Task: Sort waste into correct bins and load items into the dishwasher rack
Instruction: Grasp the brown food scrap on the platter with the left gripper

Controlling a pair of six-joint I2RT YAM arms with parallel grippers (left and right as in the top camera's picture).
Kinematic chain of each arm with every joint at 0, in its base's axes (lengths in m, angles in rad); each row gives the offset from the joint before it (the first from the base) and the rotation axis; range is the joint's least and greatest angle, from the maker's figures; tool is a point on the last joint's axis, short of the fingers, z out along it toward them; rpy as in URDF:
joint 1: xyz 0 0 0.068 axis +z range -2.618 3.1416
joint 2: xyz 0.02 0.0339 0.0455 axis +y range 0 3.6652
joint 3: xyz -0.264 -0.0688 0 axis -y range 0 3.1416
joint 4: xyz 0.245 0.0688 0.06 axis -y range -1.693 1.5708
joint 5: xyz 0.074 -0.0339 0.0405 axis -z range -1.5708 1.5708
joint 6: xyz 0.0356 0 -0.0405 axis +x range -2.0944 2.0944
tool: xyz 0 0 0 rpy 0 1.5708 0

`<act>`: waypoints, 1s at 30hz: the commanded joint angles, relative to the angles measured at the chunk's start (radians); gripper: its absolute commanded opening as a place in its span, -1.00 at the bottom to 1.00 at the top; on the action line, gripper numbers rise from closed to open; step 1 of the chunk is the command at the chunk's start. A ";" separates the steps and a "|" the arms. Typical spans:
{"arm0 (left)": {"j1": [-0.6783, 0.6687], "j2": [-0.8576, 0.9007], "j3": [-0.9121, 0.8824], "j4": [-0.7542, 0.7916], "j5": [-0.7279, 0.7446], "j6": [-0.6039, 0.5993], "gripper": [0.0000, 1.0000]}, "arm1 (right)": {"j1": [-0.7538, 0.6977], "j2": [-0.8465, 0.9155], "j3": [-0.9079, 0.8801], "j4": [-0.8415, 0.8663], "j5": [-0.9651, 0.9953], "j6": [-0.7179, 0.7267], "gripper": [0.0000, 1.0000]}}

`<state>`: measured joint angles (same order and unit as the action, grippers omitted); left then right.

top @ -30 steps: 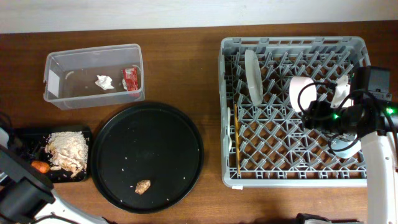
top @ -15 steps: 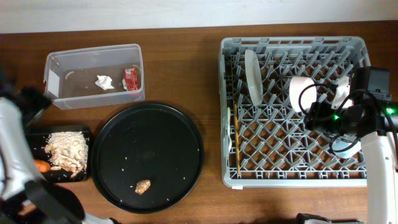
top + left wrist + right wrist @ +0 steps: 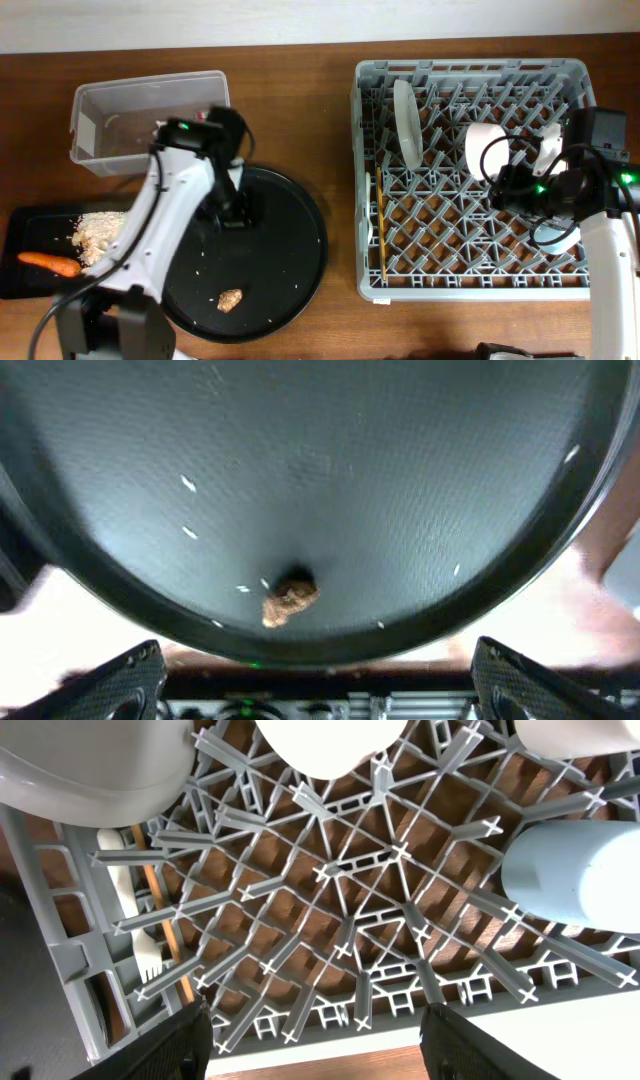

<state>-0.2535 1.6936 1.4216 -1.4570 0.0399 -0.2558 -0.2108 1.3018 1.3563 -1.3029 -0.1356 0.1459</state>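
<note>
Overhead, the left arm (image 3: 165,210) crosses the clear tub (image 3: 110,125), hiding its 3 o'clock end. The left hand (image 3: 320,685), fingers wide apart and empty, hangs over the round tray (image 3: 330,460); the brown lump (image 3: 290,598) lies toward its 6 o'clock. The right wrist view shows the right hand (image 3: 320,1055) apart, empty, above the rack (image 3: 330,872), fork (image 3: 148,958) beside chopstick (image 3: 165,925).
</note>
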 commanded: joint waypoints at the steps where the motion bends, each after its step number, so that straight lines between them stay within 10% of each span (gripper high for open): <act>1: -0.013 0.009 -0.182 0.065 0.103 -0.047 0.95 | -0.006 0.003 0.002 0.000 0.008 -0.007 0.40; 14: -0.006 0.009 -0.597 0.387 0.129 -0.145 0.94 | -0.006 0.003 0.002 -0.004 0.008 -0.007 0.40; 30: -0.006 0.009 -0.602 0.450 0.080 -0.151 0.20 | -0.006 0.003 0.001 -0.004 0.008 -0.007 0.40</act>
<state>-0.2607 1.6920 0.8116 -1.0470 0.1566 -0.4023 -0.2108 1.3022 1.3563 -1.3060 -0.1356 0.1459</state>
